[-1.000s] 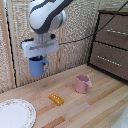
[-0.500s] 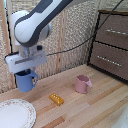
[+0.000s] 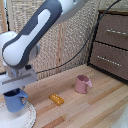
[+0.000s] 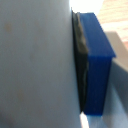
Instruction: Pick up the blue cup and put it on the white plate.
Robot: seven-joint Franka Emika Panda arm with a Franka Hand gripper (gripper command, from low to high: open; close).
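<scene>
The blue cup (image 3: 16, 101) hangs just above the white plate (image 3: 27, 117) at the exterior view's lower left, its handle pointing toward the exterior view's right. My gripper (image 3: 15, 93) is shut on the cup's rim from above. Whether the cup's base touches the plate I cannot tell. In the wrist view a blue fingertip shows with its dark pad (image 4: 81, 65), with a pale blurred surface filling the rest.
A pink cup (image 3: 83, 84) with a handle stands on the wooden table (image 3: 95, 110) toward the exterior view's right. A small yellow block (image 3: 56, 99) lies between the cups. A brown drawer cabinet (image 3: 114, 42) stands at the back right.
The arm has carried the blue cup toward the exterior view's left and downward, from mid-air above the table to just over the white plate.
</scene>
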